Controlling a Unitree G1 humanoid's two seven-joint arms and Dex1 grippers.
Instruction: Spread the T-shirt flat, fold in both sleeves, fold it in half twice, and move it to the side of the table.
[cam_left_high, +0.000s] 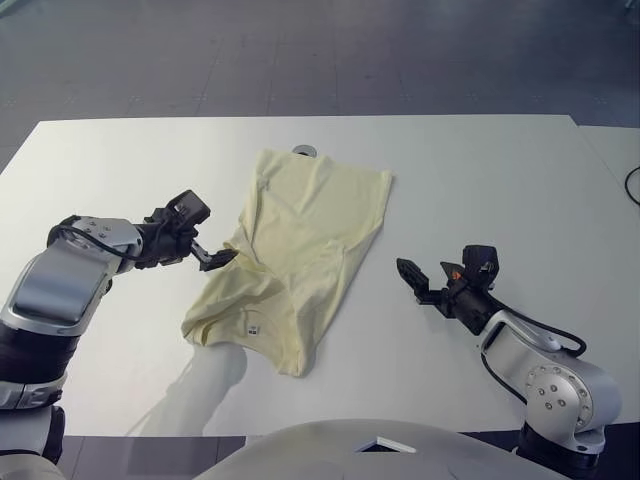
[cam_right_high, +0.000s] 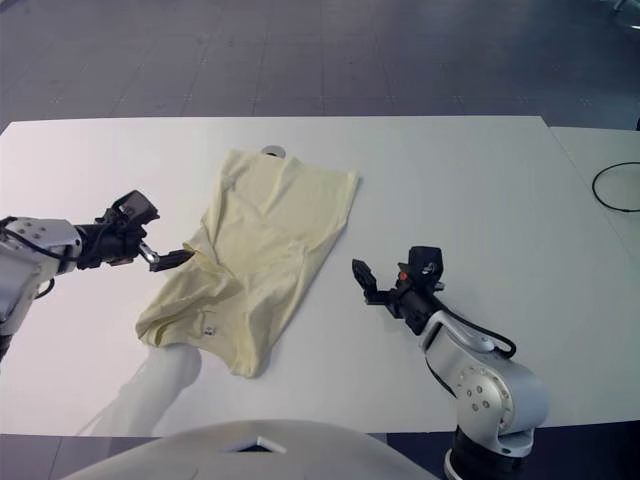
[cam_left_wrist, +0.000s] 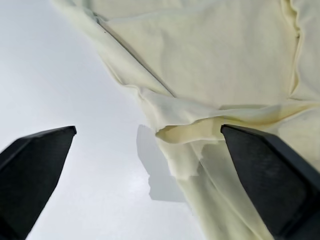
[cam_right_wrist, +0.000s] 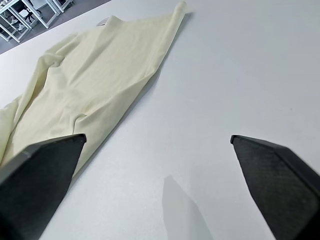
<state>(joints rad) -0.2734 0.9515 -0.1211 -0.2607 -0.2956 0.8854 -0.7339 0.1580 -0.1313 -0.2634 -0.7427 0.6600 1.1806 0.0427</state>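
T-shirt (cam_left_high: 300, 250): pale yellow, lying slantwise mid-desk (cam_left_high: 500, 180), closer to the left edge than the right. Not flat: creased, with the end toward the near edge bunched up and a small label (cam_left_high: 252, 327) showing there. Its other end lies toward the far edge, touching a small grey round thing (cam_left_high: 304, 151).

Left gripper (cam_left_high: 215, 258): at the shirt's left-hand hem, fingers (cam_left_wrist: 270, 170) spread wide. A raised fold of cloth sits between them, not clamped.

Right gripper (cam_left_high: 412, 275): low over bare desk on the shirt's right, toward the near edge. Fingers wide apart, holding nothing, not touching the cloth.
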